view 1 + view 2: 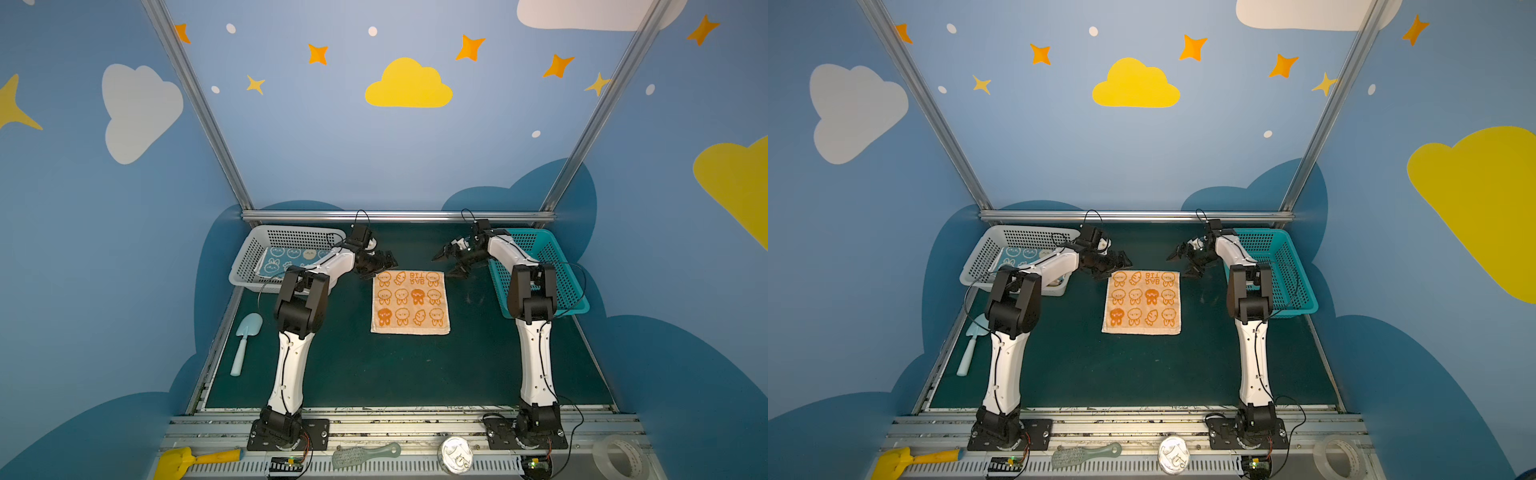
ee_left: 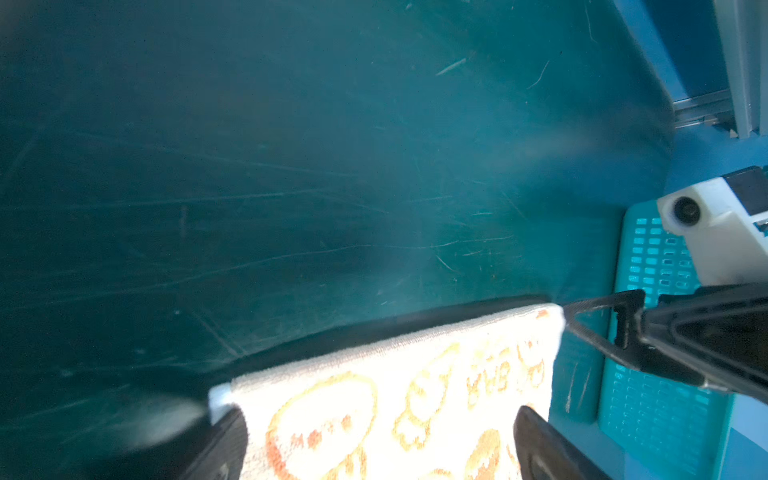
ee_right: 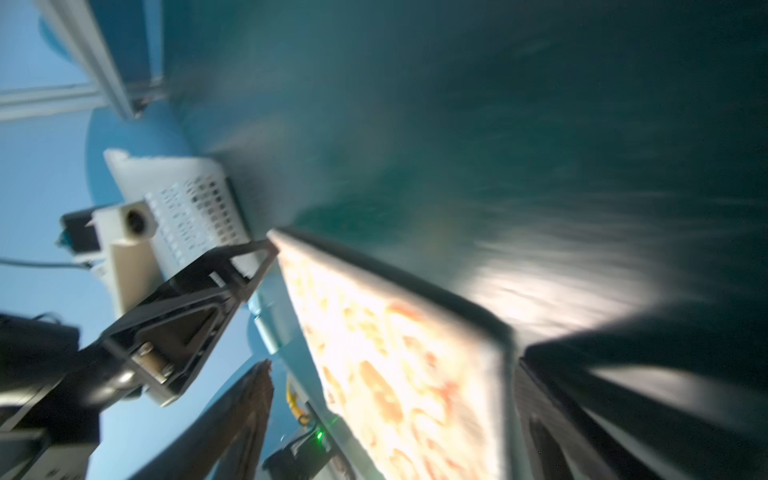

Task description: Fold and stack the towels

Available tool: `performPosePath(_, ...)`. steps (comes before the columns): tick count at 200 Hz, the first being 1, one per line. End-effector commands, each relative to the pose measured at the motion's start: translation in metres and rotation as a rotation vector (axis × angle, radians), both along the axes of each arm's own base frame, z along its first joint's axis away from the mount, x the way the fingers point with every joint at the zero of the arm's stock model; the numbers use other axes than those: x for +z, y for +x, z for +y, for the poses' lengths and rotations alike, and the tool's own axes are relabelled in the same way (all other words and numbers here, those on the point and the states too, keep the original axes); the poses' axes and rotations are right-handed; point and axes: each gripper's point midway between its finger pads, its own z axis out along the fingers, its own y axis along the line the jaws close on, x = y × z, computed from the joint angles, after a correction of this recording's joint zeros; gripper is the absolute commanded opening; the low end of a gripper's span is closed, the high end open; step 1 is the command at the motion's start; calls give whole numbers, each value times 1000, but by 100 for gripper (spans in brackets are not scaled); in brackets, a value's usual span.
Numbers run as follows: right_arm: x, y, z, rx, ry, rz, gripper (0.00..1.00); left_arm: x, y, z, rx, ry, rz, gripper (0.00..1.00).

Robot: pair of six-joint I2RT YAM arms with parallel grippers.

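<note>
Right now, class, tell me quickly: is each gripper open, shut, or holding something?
Left gripper: open, holding nothing, by the orange towel's far edge.
Right gripper: open, holding nothing.

Whole booth is painted sky blue. The back wall [image 1: 332,145] has a big yellow cloud [image 1: 408,85] dead centre, with orange stars [image 1: 470,48] and white dots [image 1: 372,31] scattered round it. There's a white cloud [image 1: 139,110] on the left-hand wall [image 1: 62,228] (kids' bedroom vibes, honestly). Darker blue cloud shapes [image 1: 519,195] run along the bottom. Silver aluminium posts [image 1: 197,104] mark the corners, with a crossbar [image 1: 395,216] behind the dark green tabletop [image 1: 395,374], which looks pretty scratched up close.
</note>
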Motion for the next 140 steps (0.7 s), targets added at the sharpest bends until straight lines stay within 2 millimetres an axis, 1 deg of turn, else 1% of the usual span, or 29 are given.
performPosePath(1, 43, -3, -11, 7, -38, -71, 89, 8, -4, 1, -54, 35, 0, 99)
performPosePath(11, 50, -6, -15, 11, -69, -90, 89, 25, 0, 1, -75, 60, -44, 99)
performPosePath(27, 54, -12, -21, 25, -137, -123, 89, 51, 5, 4, -105, 140, -130, 100)
performPosePath(41, 50, -16, -27, 45, -204, -141, 89, 69, 7, 10, -125, 259, -231, 99)
performPosePath(54, 43, -18, -31, 76, -282, -153, 89, 78, 7, 16, -148, 384, -329, 99)
performPosePath(62, 38, -20, -33, 98, -326, -158, 89, 81, 5, 16, -169, 444, -394, 99)
performPosePath(69, 35, -20, -34, 117, -363, -166, 89, 79, 3, 17, -181, 486, -437, 99)
performPosePath(82, 29, -20, -34, 155, -426, -179, 87, 81, -1, 22, -137, 529, -480, 99)
performPosePath(98, 20, -17, -30, 194, -465, -189, 83, 80, -10, 22, -137, 507, -473, 99)
performPosePath(124, 7, -12, -25, 227, -478, -171, 71, 77, -18, 27, -116, 506, -412, 99)
performPosePath(140, 3, -10, -20, 238, -480, -169, 68, 73, -21, 23, -146, 500, -393, 99)
